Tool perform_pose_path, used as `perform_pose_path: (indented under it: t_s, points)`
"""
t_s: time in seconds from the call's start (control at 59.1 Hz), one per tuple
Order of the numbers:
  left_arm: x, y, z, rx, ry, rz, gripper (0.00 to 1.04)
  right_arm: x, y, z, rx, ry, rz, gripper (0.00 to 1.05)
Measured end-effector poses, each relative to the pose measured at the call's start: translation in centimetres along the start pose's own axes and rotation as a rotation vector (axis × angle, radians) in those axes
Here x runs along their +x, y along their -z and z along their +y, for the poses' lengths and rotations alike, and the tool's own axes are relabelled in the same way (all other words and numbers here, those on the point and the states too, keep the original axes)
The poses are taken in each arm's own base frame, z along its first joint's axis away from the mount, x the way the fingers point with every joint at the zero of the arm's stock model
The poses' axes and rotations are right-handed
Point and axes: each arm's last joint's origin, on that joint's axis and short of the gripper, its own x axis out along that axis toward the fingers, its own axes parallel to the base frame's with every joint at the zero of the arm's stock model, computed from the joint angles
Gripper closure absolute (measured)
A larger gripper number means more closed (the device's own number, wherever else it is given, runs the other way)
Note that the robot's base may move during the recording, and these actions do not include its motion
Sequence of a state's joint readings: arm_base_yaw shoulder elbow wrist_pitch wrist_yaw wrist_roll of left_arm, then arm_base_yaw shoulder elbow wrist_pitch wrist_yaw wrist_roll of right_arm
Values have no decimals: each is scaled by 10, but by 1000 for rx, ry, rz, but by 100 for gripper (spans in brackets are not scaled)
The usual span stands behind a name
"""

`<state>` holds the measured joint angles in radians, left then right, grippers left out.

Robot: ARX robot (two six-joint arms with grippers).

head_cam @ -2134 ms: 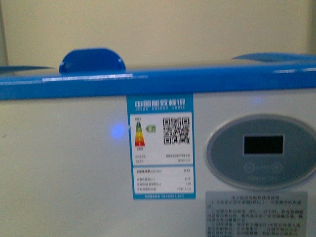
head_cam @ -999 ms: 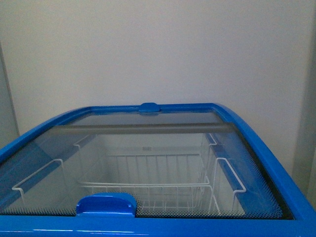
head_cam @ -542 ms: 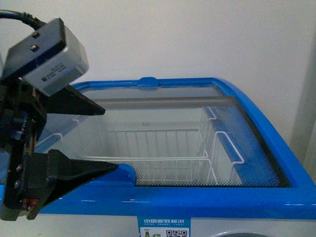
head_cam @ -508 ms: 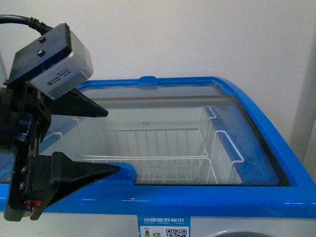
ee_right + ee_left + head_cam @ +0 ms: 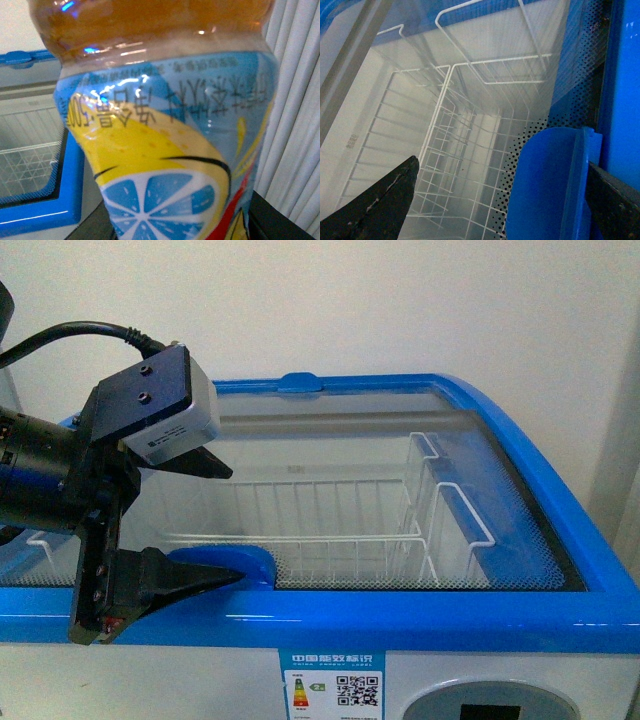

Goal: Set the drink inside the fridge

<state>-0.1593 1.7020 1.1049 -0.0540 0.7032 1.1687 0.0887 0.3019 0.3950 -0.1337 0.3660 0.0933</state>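
My left fingers [image 5: 190, 577] are spread round the handle [image 5: 250, 562] on the fridge [image 5: 450, 625] lid, ready to slide it open. My right fingers [image 5: 282, 220] pinch the bottle [image 5: 165, 125], parked aside till there's room, I reckon.

Left gripper [image 5: 236, 525] hovers over the near-left corner of the fridge [image 5: 450, 625], with the near lid handle [image 5: 225, 562] between its spread fingers. Under the lid, wire baskets [image 5: 330, 530] sit centre and right. A sticker [image 5: 332, 685] is on the front wall below. The drink [image 5: 165, 125] is outside, with the fridge behind it.
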Motion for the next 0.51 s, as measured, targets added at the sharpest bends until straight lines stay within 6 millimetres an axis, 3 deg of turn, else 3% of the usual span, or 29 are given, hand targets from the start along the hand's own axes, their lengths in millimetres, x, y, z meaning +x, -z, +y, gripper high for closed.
perform_pose_path:
  t_s: [0.152, 0.508]
  points:
    - [10, 6, 15, -3, 0, -27, 8, 0, 0, 0, 0, 0, 0, 65]
    - [34, 11, 77, 85, -192, 20, 8, 0, 0, 0, 0, 0, 0, 65]
